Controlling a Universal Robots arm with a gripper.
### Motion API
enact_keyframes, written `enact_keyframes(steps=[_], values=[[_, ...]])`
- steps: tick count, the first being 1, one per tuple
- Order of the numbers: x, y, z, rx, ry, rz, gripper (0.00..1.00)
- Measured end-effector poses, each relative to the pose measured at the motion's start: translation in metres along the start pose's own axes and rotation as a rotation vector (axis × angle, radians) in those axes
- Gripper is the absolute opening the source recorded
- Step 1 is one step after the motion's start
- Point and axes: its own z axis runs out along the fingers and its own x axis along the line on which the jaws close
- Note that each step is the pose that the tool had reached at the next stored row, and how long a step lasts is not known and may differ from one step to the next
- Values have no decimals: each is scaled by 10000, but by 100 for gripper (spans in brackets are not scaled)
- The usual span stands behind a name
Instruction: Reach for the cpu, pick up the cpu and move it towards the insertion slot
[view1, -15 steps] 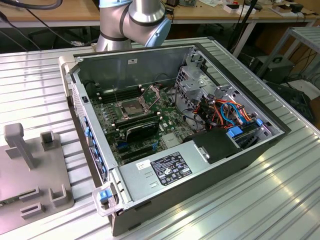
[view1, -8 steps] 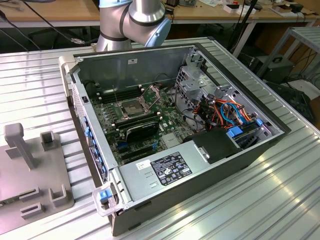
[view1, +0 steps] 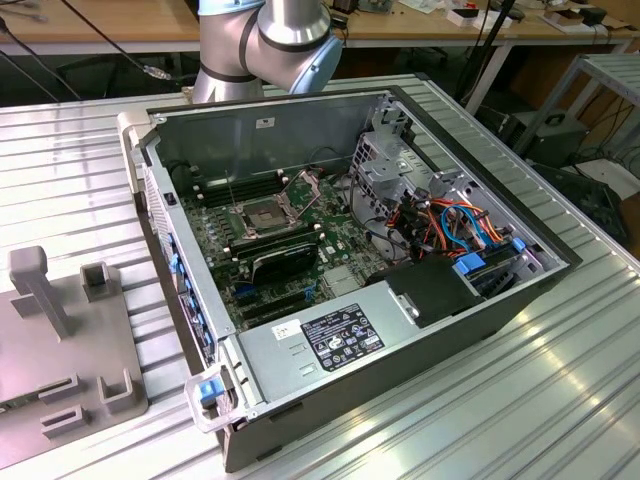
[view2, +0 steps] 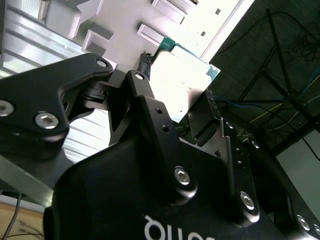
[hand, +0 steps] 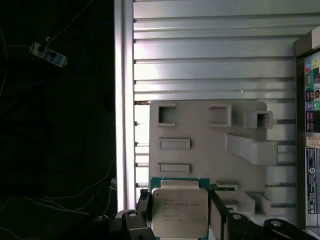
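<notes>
The cpu, a pale silvery square chip with a green rim, sits between my gripper's two dark fingers, which are shut on its opposite edges. I hold it in the air above the grey fixture plate. In the second wrist view the cpu shows as a bright plate with a green edge, clamped by the fingers. The insertion slot is a square socket with a silver frame and dark centre on the motherboard inside the open computer case. Its retention frame stands tilted up.
The grey fixture plate, with raised blocks and pockets, lies on the ribbed metal table at the exterior view's left of the case. A black card, memory slots and bundled cables crowd the case. The arm's joint stands behind the case.
</notes>
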Motion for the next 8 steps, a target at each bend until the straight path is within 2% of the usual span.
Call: enact_keyframes(steps=[5,8], values=[[-2,0,-3,2,6,0,55],[-29,0,-2,1,4,-2,55]])
